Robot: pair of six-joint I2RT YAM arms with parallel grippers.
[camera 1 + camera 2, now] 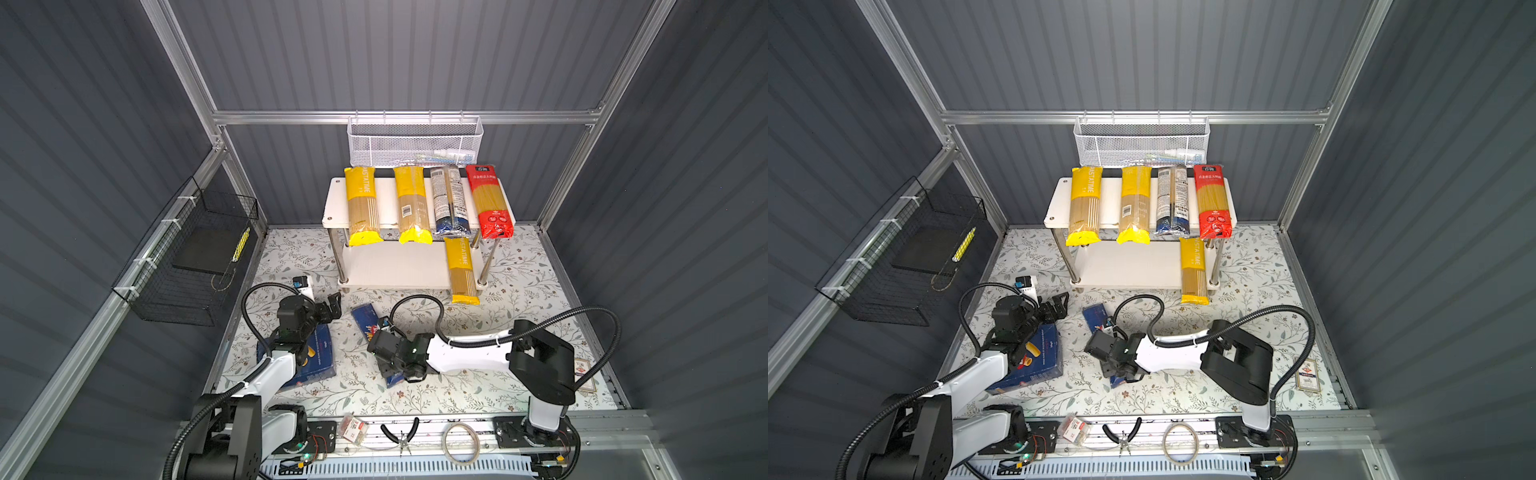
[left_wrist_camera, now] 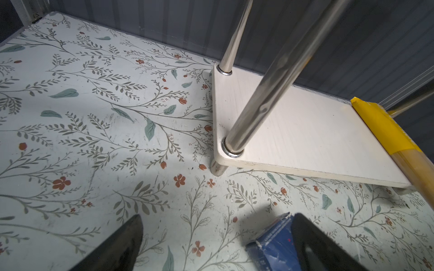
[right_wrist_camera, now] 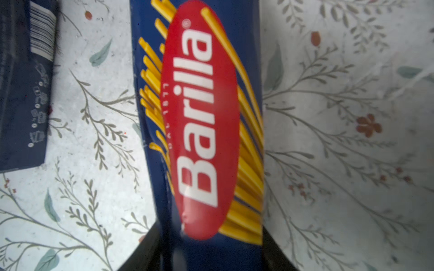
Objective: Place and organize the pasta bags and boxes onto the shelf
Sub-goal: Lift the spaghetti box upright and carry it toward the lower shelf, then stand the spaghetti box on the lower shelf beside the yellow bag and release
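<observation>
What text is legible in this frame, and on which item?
"Barilla": blue spaghetti box.
"DAL 1877": same box, beside the brand name.
"PASTATIME": leftmost yellow bag, upper shelf.
"PASTATIME": yellow bag, lower shelf.
Too small or blurred to read: print on the red bag and the large blue box.
</observation>
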